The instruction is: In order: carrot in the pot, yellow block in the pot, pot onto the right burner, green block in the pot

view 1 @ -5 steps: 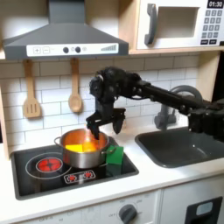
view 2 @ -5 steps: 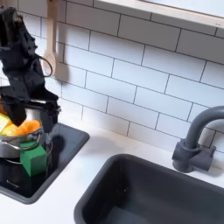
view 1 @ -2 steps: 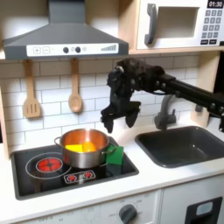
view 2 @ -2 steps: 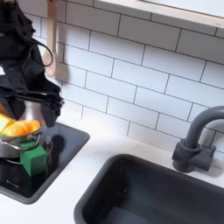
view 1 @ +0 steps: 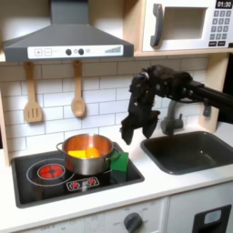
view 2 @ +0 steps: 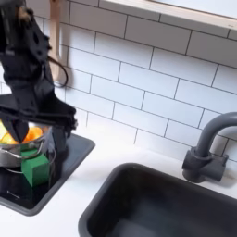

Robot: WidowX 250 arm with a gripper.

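The steel pot stands on the right part of the black stovetop; the pot also shows at the second exterior view's left edge. Inside it lies the orange carrot, and the pot's inside glows yellow and orange; I can pick out the yellow block as a separate shape. The green block rests on the stovetop against the pot's right side. My gripper hangs open and empty above and to the right of the green block in the first exterior view.
A dark sink with a faucet lies right of the stove. The left burner shows red rings. A wooden spatula and spoon hang on the tiled wall under the range hood.
My gripper has swung rightward in the first exterior view, from above the pot to beyond its right rim, toward the sink. The pot and the green block have stayed put.
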